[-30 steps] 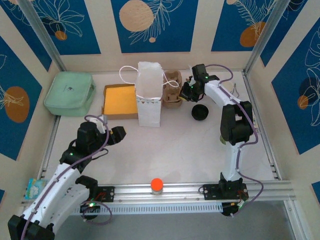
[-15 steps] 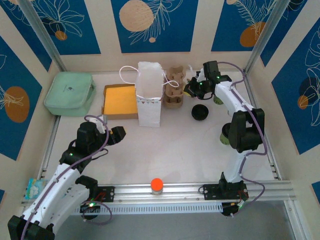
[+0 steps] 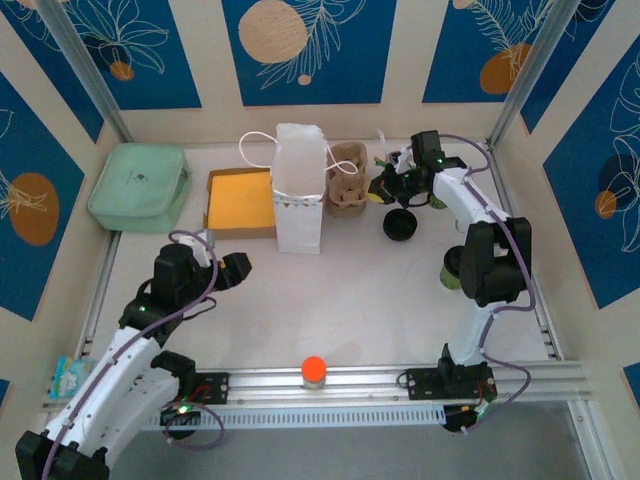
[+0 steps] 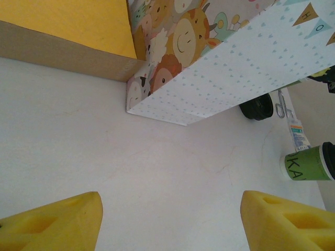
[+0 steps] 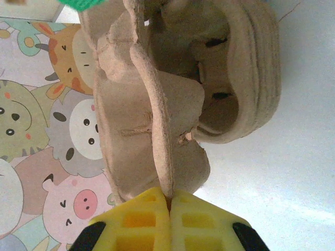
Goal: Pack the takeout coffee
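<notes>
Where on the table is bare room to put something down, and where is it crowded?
Bare: the wide middle of the table, between gift bag, left gripper, right arm and front rail. Crowded: back row, yellow box to cup carrier, pinched by right gripper.

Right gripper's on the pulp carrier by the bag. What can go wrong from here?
The right gripper is shut on just a thin ridge of the brown moulded-pulp cup carrier; it may tear or swing.
The carrier sits close beside the tall white paper gift bag; dragging could topple it.
The black-lidded takeout coffee cup stands close by; an arm sweep might knock it over.
</notes>
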You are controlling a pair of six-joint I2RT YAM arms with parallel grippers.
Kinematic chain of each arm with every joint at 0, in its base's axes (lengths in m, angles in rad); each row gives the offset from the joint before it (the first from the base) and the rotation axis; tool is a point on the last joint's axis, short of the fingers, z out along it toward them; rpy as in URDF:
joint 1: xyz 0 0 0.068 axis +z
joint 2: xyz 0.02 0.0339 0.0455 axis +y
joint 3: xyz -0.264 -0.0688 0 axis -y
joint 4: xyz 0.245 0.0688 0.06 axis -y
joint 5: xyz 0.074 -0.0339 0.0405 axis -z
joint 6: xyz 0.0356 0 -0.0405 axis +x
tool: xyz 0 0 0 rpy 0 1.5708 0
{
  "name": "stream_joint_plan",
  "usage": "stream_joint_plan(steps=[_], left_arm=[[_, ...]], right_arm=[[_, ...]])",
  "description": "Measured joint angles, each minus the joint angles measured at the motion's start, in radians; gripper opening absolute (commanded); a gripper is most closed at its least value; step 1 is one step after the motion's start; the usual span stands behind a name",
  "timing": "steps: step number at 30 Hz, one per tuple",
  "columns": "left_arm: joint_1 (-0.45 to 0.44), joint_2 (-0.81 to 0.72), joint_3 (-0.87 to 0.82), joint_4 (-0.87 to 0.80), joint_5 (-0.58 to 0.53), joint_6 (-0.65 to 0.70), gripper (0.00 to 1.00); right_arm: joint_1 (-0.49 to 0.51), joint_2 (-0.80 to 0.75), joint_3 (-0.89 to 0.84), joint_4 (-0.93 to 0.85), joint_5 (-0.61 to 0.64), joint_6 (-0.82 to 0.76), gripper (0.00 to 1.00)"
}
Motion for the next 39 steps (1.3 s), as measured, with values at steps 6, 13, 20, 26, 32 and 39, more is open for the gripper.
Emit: stream_joint_plan(steps=[6, 13, 20, 26, 32, 39], left_arm=[[0.0, 0.0, 0.0, 0.0, 0.0, 0.0, 0.7], [0.0, 0.0, 0.0, 0.0, 0.0, 0.0, 0.7], [0.0, 0.0, 0.0, 0.0, 0.0, 0.0, 0.7], [0.0, 0.0, 0.0, 0.0, 0.0, 0.0, 0.7], [0.0, -0.003, 0.0, 0.0, 0.0, 0.0, 0.7], [0.0, -0.008, 0.0, 0.0, 0.0, 0.011, 0.7]], right_arm=[[-0.021, 0.0, 0.0, -0.062, 0.024, -0.053, 0.05], [-0.02, 0.003, 0.022, -0.124, 0.056, -0.098, 0.09], [-0.003, 0.016, 0.068, -0.163, 0.095, -0.122, 0.15], [0.006, 0.05, 0.099, -0.188, 0.121, -0.13, 0.18], [0.007, 0.075, 0.119, -0.203, 0.15, -0.134, 0.23], [0.019, 0.075, 0.154, -0.223, 0.18, -0.14, 0.29]])
